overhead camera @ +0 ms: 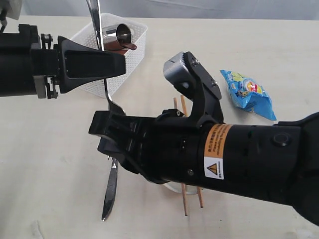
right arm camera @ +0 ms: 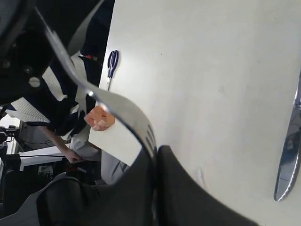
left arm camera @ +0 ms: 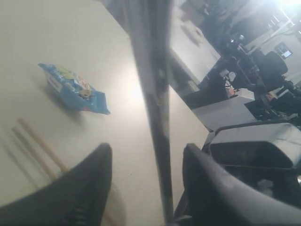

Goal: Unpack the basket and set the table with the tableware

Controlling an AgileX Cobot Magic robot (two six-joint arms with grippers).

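I saw the right tool (overhead camera: 107, 122) closed tight on the fork (overhead camera: 97, 30), pinching it at the tines end over the middle of the bench (overhead camera: 50, 164). The fork was lifted off the surface, and its handle stood nearly upright, rising towards the far side in front of the basket (overhead camera: 135, 31). The left tool (left arm camera: 148, 150) came in from the left at the height of the handle. Its two fingers (left arm camera: 89, 188) stood apart, one on each side of the handle, and in the left wrist view a clear gap showed on both sides, so this tool was open around the fork and had hold of nothing. The basket stood at the far left of the bench. Inside it a steel cup (overhead camera: 119, 34) lay on its side, with a dark brown piece (overhead camera: 124, 46) just under it that I could not identify. The knife (overhead camera: 110, 189) lay flat on the bench at the near side, below the right tool and a little left of the middle, its blade pointing near. The two chopsticks (overhead camera: 184, 201) lay side by side to the right of the knife, and most of their length was hidden under the right arm. A blue snack bag (overhead camera: 247, 93) lay on the right part of the bench, well apart from the basket.
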